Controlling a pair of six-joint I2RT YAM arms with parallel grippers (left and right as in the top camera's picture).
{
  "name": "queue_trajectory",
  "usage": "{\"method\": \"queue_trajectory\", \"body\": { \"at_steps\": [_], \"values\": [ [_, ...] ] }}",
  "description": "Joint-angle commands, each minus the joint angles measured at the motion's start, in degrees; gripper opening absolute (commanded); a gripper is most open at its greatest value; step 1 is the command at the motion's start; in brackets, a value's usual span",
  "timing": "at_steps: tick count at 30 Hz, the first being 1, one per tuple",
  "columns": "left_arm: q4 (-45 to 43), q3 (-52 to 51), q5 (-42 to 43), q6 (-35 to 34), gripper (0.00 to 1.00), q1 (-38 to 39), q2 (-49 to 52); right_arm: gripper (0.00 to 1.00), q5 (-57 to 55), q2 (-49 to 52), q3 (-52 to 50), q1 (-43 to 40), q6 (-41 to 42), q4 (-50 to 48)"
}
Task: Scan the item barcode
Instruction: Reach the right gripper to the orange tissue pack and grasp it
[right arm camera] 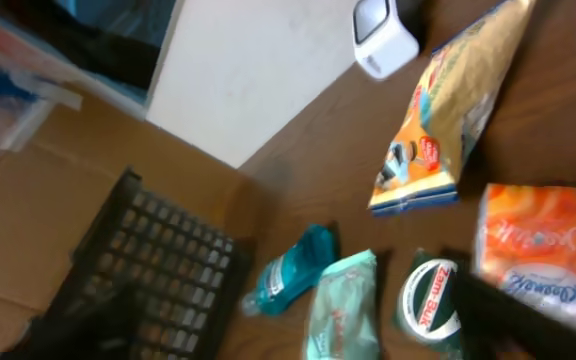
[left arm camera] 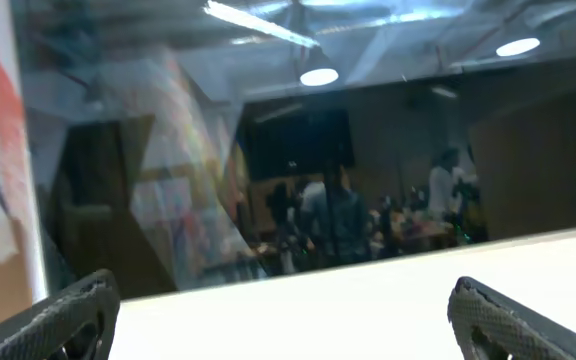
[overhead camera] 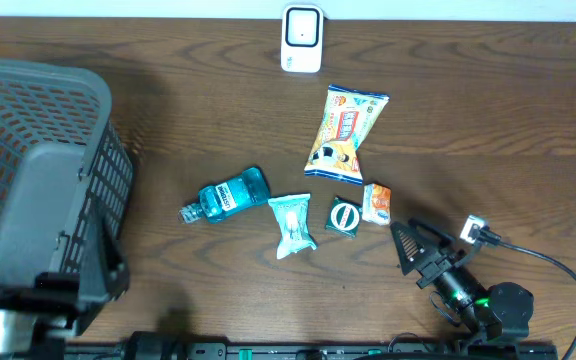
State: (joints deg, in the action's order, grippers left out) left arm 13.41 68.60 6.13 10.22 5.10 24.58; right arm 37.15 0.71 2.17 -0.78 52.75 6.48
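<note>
Right arm parked at the items, nothing grabbed yet

My right gripper is wide open and empty. The tissue pack sits just ahead of it, probably my pick. The scanner stands well beyond, set apart so barcodes face it, I guess. My left gripper is wide open and empty too. Its camera only sees the room; overhead shows the table.

In the right wrist view we read "Zam-Buk" on the white band across the square green packet. On the orange tissue pack just beside it we make out white script that looks like "Kleenex". The labels on the blue bottle, the yellow snack bag and the pale green wipes pack are too blurred for us to read.
</note>
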Motion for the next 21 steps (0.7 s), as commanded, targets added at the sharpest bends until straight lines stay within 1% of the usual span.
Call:
{"method": "queue_trajectory", "body": {
  "at_steps": [1,2,3,6,8,11,17,21],
  "values": [
    [-1.6,-2.6,0.7,-0.1,0.98,0.6,-0.2,0.99,2.3,0.4,-0.3,0.5,1.9,0.1],
    [-2.0,-3.1,0.7,0.9,0.98,0.6,-0.2,0.99,2.3,0.4,-0.3,0.5,-1.2,0.1],
    [-2.4,-3.5,0.7,1.9,0.98,0.6,-0.4,0.99,2.1,0.4,-0.2,0.5,-7.0,0.1],
    [-2.4,-3.9,0.7,2.2,0.98,0.6,-1.6,0.99,1.6,0.7,0.2,0.5,-7.4,0.4],
    [-2.4,-4.6,0.7,2.2,0.98,0.6,-3.3,0.99,-0.5,1.8,1.5,0.5,-8.2,3.5],
    [-3.3,-6.5,0.7,2.2,0.98,0.6,-6.5,0.99,-4.6,5.3,5.2,0.5,-12.5,10.4],
    [-7.6,-11.4,0.7,2.2,0.98,0.6,-11.8,0.98,-14.1,20.1,19.2,0.5,-21.9,21.1],
    [-9.0,-13.8,0.7,2.2,0.98,0.6,-13.7,0.98,-19.9,34.8,30.5,1.4,-26.6,28.6]
  ]
}}
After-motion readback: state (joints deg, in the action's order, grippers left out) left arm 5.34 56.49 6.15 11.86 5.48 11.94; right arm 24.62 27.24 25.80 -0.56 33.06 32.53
